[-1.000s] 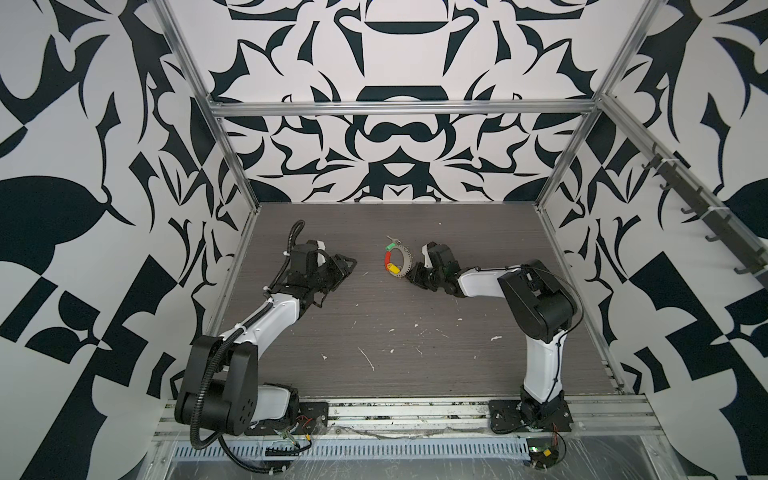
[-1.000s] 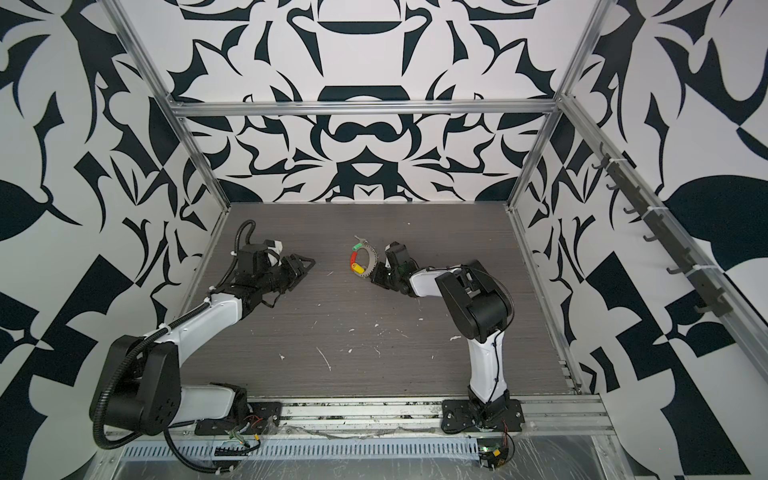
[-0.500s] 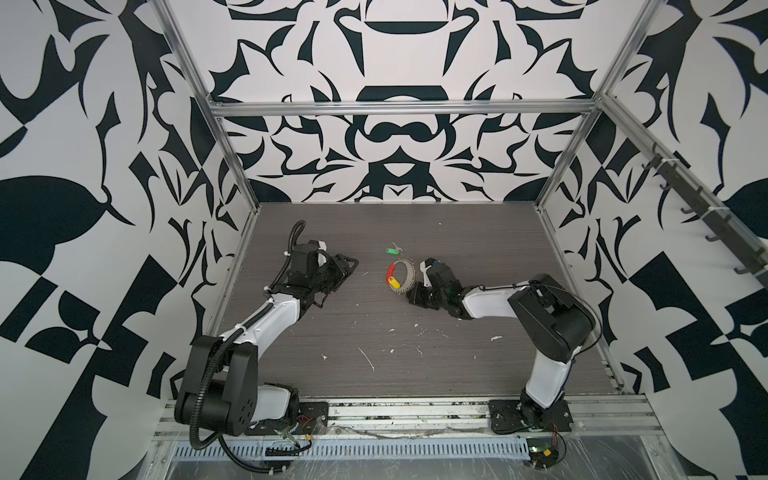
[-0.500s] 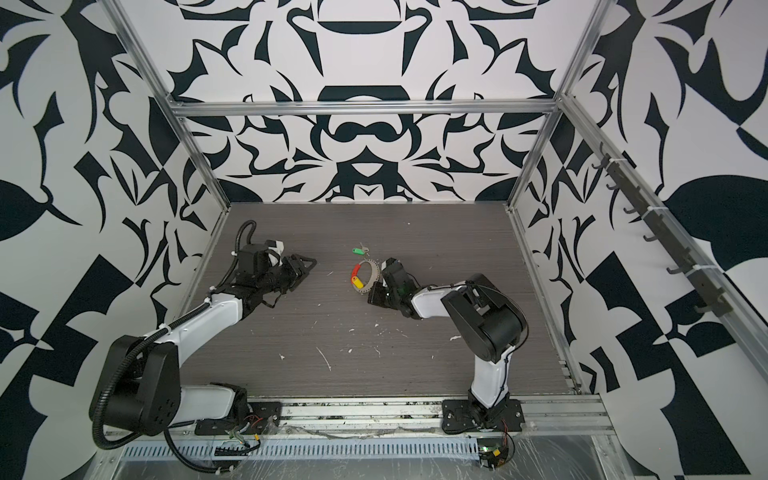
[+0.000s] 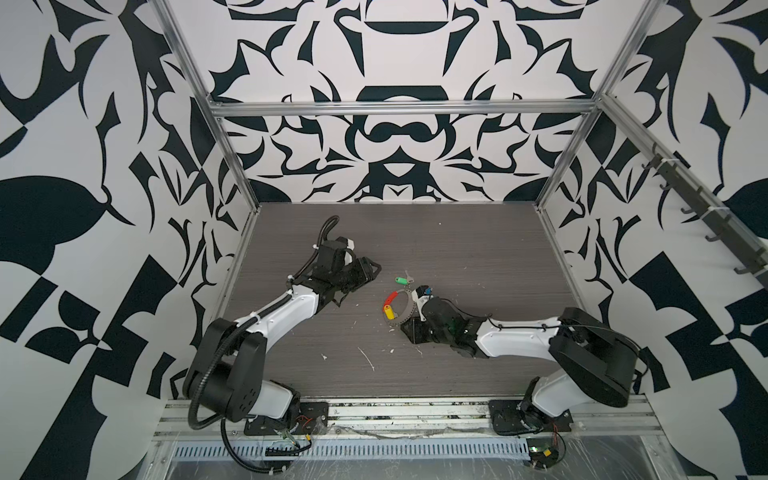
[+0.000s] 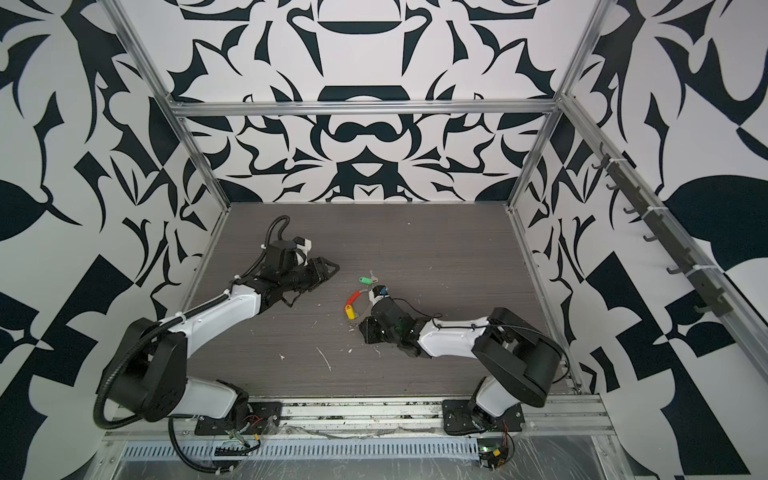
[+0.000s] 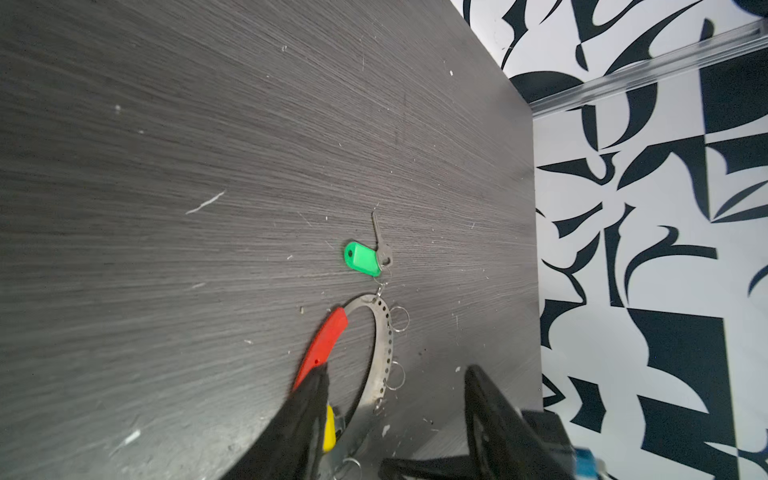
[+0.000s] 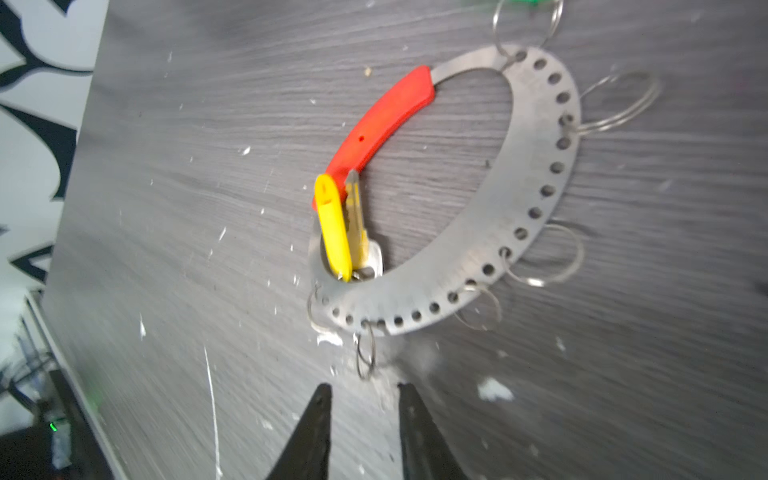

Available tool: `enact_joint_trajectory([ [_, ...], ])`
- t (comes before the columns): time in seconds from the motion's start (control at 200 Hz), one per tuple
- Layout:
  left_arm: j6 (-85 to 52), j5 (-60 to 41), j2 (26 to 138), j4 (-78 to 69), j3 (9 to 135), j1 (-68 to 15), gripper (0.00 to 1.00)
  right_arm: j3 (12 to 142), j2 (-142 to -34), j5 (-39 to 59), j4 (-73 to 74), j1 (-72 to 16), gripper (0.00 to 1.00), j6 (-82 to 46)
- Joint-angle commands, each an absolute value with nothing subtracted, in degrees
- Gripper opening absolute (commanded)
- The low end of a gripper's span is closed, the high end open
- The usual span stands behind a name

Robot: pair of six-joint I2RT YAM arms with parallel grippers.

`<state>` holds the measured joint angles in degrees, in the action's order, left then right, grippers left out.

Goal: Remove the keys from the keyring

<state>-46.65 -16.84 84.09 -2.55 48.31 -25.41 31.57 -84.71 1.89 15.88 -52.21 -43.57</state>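
The keyring (image 8: 517, 178), a flat grey holed hoop, lies on the dark table (image 5: 478, 257) in both top views, at mid-table (image 5: 409, 309). A red curved key strip (image 8: 386, 116) spans its open side. The yellow key (image 8: 332, 224) lies inside the hoop with a metal key beside it. The green key (image 7: 361, 258) rests just beyond the hoop, and its wire loop seems hooked in an end hole. My right gripper (image 8: 362, 390) is open and empty, its tips just short of a small wire loop (image 8: 365, 357). My left gripper (image 7: 395, 384) is open, away to the left (image 5: 373, 268).
Several empty wire loops (image 8: 619, 104) hang from the hoop's outer edge. White scraps (image 5: 368, 358) litter the table toward the front. Patterned walls and aluminium rails (image 5: 557, 266) close in the table on three sides.
My right gripper, shut on the hoop a second ago, pulled it toward the front, then opened and let go. The hoop now lies flat. The left arm has moved a little toward the middle.
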Motion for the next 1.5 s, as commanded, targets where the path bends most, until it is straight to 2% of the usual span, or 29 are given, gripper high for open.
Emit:
enact_joint_trajectory([
  [0.0, -41.4, -14.1, 87.1, 2.8, 52.2, -29.2, 0.54, 27.8, -76.9, -4.3, 15.1, -52.7, 0.35, -41.5],
  [0.22, -33.1, -9.7, 97.7, 12.1, 63.5, -36.1, 0.45, 23.4, -64.2, -18.5, 10.3, -52.8, 0.43, -42.2],
  [0.305, -30.5, -9.1, 102.6, 15.9, 67.9, -38.0, 0.4, 24.3, -62.2, -17.7, 6.3, -52.7, 0.43, -39.2],
  [0.385, -28.2, -5.9, 106.4, 19.2, 71.8, -40.4, 0.39, 23.7, -60.8, -18.3, 4.4, -52.7, 0.44, -39.3],
  [0.47, -27.0, -1.5, 109.2, 22.5, 75.1, -42.0, 0.36, 21.8, -58.9, -18.6, 5.2, -52.7, 0.49, -40.4],
  [0.93, -25.8, 2.7, 112.9, 19.6, 75.1, -42.2, 0.32, 20.7, -54.2, -19.4, 4.0, -52.6, 0.48, -40.2],
  [1.215, -23.9, 1.3, 112.5, 13.2, 73.9, -42.2, 0.31, 20.6, -51.8, -19.8, 2.1, -52.6, 0.48, -40.2],
  [1.495, -24.2, 3.7, 114.6, 16.2, 76.3, -42.1, 0.28, 20.0, -49.4, -20.8, 0.7, -52.6, 0.48, -40.6],
])
